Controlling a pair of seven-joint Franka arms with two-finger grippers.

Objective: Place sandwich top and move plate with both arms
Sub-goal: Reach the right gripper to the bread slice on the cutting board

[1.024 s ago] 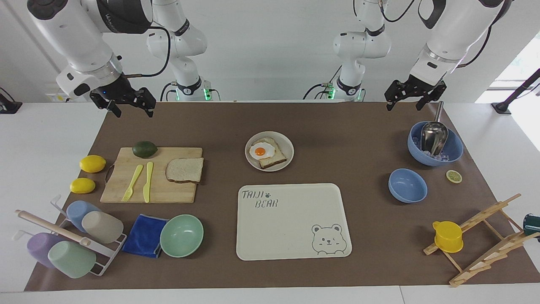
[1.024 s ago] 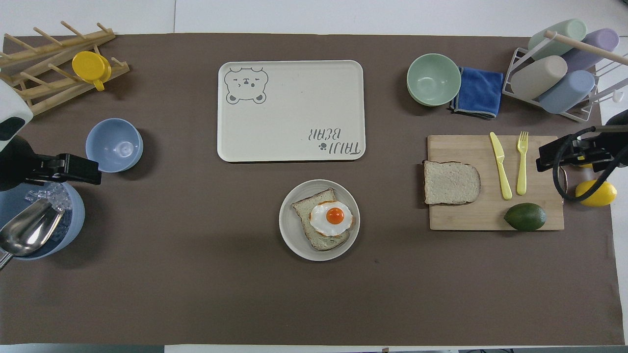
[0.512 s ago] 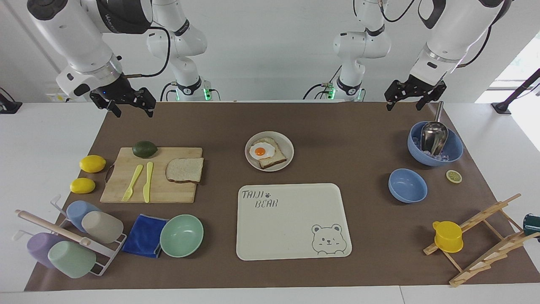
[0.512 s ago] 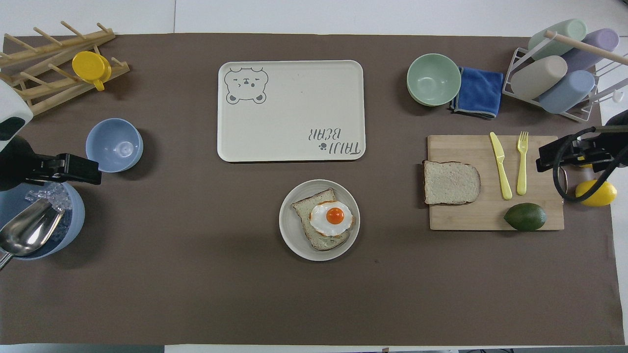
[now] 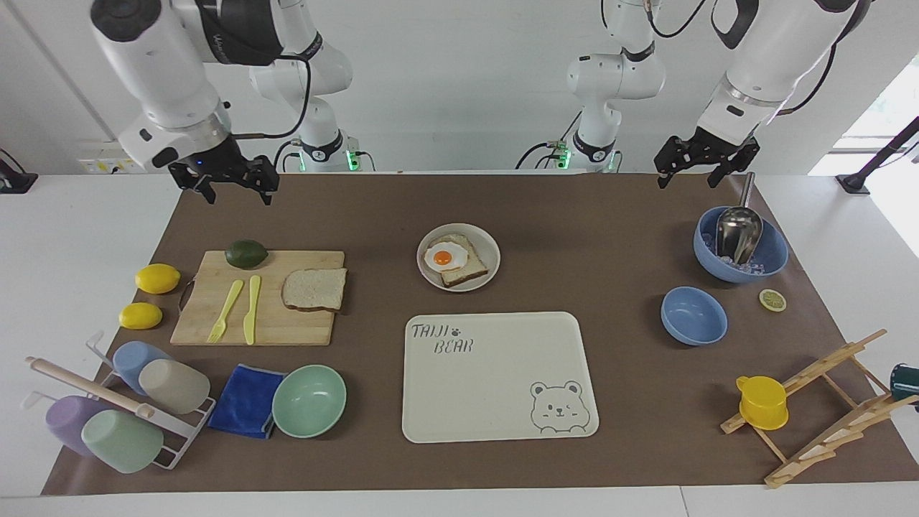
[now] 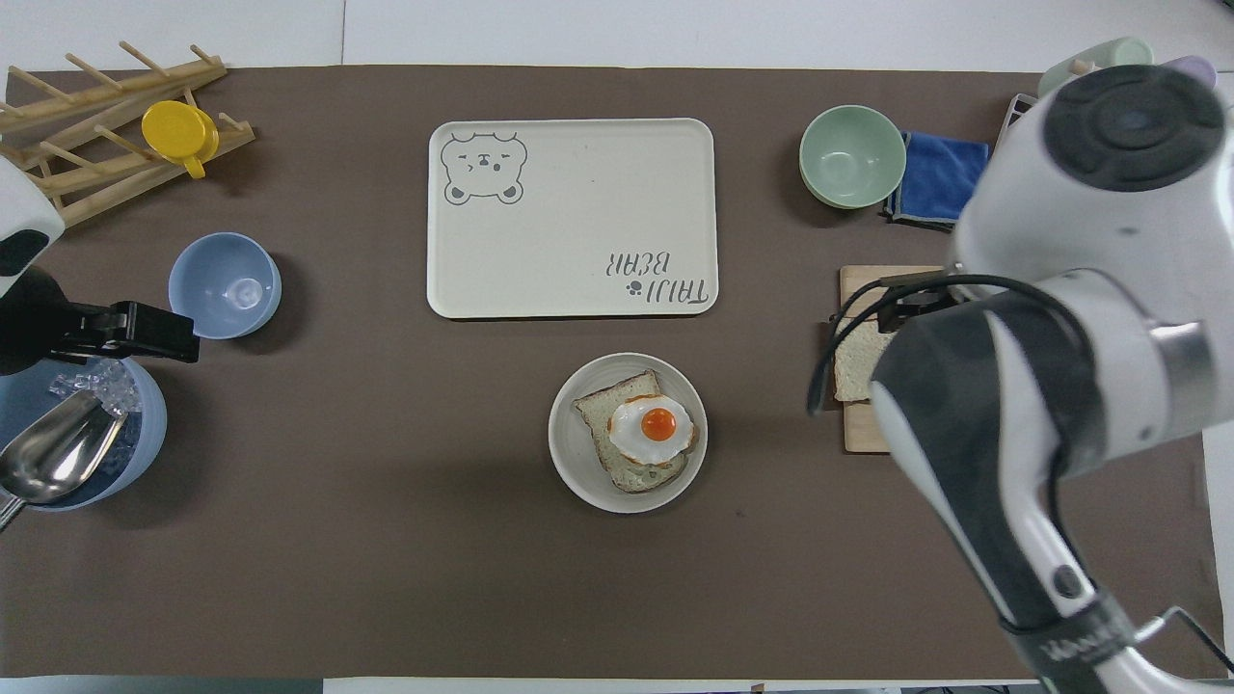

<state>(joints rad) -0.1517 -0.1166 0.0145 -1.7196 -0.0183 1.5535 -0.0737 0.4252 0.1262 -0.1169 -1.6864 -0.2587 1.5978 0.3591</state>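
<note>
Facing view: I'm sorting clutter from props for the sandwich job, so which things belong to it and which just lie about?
Job:
- bread slice on the cutting board
- plate with egg toast
- right hand, left hand, both open

Lying about:
- bear tray
- mint bowl
- avocado
- blue cloth

Pale speckled sandwich top (image 5: 314,289) w/ brown crust; beige-grey plate (image 5: 490,267); cream bear-print tray (image 5: 499,375); mint bowl (image 5: 309,401).
</note>
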